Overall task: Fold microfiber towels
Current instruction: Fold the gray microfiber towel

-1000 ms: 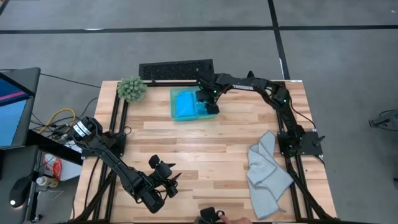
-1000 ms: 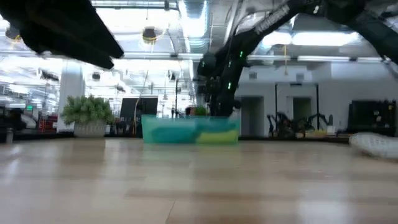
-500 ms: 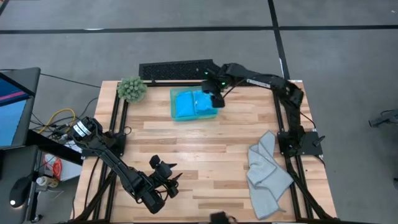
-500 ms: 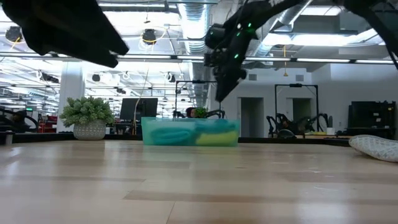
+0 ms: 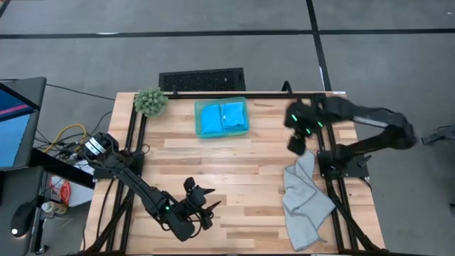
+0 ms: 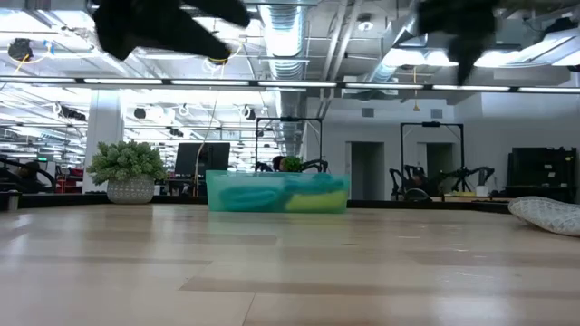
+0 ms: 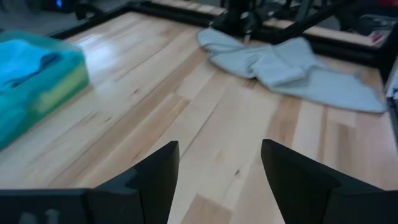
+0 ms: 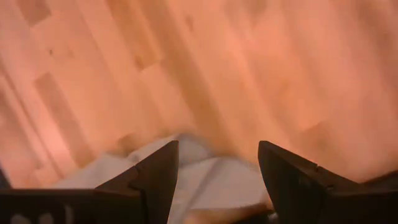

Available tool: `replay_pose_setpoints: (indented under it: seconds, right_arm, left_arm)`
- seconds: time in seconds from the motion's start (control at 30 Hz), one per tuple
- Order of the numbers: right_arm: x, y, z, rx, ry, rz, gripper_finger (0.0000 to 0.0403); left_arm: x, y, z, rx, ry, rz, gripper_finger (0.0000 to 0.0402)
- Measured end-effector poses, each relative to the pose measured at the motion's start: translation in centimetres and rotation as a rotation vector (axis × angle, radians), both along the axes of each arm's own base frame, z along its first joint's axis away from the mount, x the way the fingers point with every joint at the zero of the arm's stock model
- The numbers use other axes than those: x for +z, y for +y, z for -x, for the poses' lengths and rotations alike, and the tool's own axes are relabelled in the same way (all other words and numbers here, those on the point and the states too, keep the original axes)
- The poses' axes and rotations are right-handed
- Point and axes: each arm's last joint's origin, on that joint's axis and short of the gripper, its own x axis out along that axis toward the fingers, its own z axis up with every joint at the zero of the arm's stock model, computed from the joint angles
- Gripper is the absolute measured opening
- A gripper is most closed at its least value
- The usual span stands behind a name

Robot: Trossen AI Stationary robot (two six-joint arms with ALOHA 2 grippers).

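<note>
Directly below the right pincer [image 5: 298,135], whose jaws stand apart and empty, lies the grey towel [image 5: 306,199], crumpled at the table's [image 5: 234,171] right edge, its long axis running toward the near edge. Well apart, the left pincer [image 5: 202,206] waits partly open. Folded blue towels [image 5: 222,118] fill the tray [image 5: 197,119].

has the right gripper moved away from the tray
Yes. The right gripper has swung from over the tray toward the grey towel.

No legible text or labels
</note>
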Motion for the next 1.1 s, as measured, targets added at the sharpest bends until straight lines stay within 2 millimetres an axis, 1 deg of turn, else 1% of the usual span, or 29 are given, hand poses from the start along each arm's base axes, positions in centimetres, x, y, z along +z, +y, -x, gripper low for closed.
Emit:
replay_pose_setpoints:
  seconds: [0.07,0.17,0.23,0.33,0.43,0.6,0.7,0.8,0.93,1.0,1.1]
  right_arm:
    - [-1.6,2.5,1.9,-0.035,-0.02,-0.037,0.0243]
    - [-4.5,5.9,4.2,-0.056,0.026,-0.111,0.0243]
    - [-6.3,8.0,5.4,-0.05,0.06,-0.139,0.0243]
    - [-8.4,10.8,6.5,-0.002,0.091,-0.171,0.0243]
    - [-9.9,13.3,6.9,0.047,0.108,-0.148,0.0243]
    - [-12.2,17.5,6.3,0.111,0.119,-0.1,0.0243]
    - [-14.0,19.7,6.2,0.032,0.181,-0.111,0.0243]
    - [-16.0,21.9,6.4,-0.081,0.234,-0.132,0.0243]
    - [-18.0,24.8,7.0,-0.143,0.257,-0.201,0.0243]
    - [-18.8,25.6,7.3,-0.175,0.263,-0.215,0.0243]
    - [-19.5,26.4,7.5,-0.22,0.269,-0.219,0.0243]
  left_arm:
    - [0.3,0.0,-0.3,-0.017,-0.017,-0.011,0.0222]
    - [0.7,-0.2,-0.8,-0.051,-0.036,0.002,0.0222]
    - [0.9,-0.3,-1.0,-0.074,-0.049,0.016,0.0222]
    - [1.0,-0.4,-1.0,-0.08,-0.059,0.024,0.0222]
    - [1.0,-0.4,-1.1,-0.072,-0.067,0.033,0.0222]
    - [0.8,-0.2,-1.2,-0.054,-0.073,0.047,0.0222]
    - [0.8,0.0,-1.4,-0.04,-0.08,0.061,0.0222]
    - [0.9,0.1,-1.5,-0.037,-0.081,0.055,0.0222]
    - [0.8,0.5,-1.8,-0.036,-0.072,0.053,0.0222]
    - [0.8,0.8,-2.0,-0.035,-0.067,0.053,0.0222]
    - [0.8,1.0,-2.2,-0.035,-0.064,0.057,0.0222]
